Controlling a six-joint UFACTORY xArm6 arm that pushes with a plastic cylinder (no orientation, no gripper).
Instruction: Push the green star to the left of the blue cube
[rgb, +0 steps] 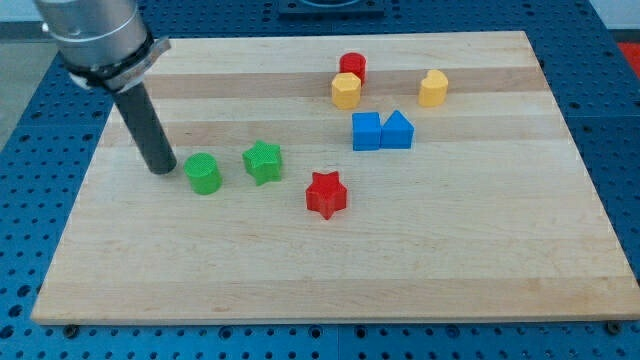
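The green star (262, 162) sits on the wooden board (330, 270) a little toward the view's left of centre, well apart from the blue cube (366, 131), which lies up and toward the view's right of it. The cube touches a second blue block (397, 130) with a peaked top on its right side. There are eight blocks in all: two green, two blue, two yellow and two red, less none hidden. The green cylinder (203, 173) stands just left of the star. A red star (326, 194) lies below and right of the green star. A red cylinder (352, 68) touches a yellow block (346, 91) near the view's top; another yellow block (433, 88) stands apart to the right. My tip (163, 169) rests just left of the green cylinder; the rod has no fingers.
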